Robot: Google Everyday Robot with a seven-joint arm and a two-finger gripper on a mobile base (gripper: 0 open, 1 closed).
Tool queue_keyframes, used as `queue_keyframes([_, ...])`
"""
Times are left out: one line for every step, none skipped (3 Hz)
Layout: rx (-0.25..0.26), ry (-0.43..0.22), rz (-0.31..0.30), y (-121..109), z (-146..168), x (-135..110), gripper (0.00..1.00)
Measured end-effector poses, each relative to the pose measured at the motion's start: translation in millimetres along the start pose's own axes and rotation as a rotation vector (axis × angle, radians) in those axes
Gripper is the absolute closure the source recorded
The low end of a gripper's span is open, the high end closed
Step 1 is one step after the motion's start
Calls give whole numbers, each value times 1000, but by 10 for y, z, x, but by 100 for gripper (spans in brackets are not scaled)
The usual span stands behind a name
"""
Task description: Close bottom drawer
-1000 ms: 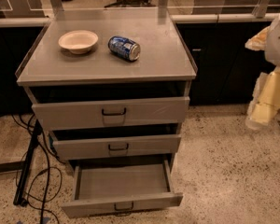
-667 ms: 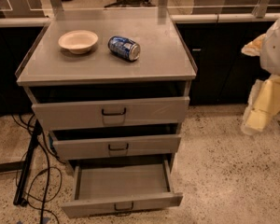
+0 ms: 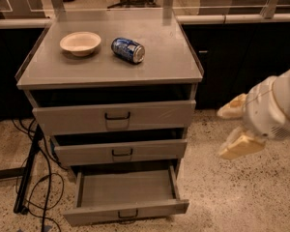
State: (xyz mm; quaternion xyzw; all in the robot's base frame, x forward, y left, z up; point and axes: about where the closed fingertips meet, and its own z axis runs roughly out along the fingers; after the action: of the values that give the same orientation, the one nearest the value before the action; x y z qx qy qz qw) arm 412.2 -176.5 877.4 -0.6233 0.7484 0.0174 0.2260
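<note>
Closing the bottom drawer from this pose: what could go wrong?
1. The pincer hangs open to the right of the cabinet, higher than the pulled-out bottom drawer. Coming in sideways, it may hit the drawer's right corner rather than the front panel and skew the drawer.
2. The middle drawer front sits just above, so the arm could clip it.
3. The can lies on its side on the cabinet top; a hard shove might roll it.

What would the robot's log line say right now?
bottom drawer: open, empty | gripper: open, right of cabinet, apart | top: bowl, soda can
</note>
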Motion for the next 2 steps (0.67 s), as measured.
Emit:
queue_keyframes([-7, -83, 12, 193, 506, -6, 65])
queue_keyframes([14, -88, 14, 167, 547, -14, 88])
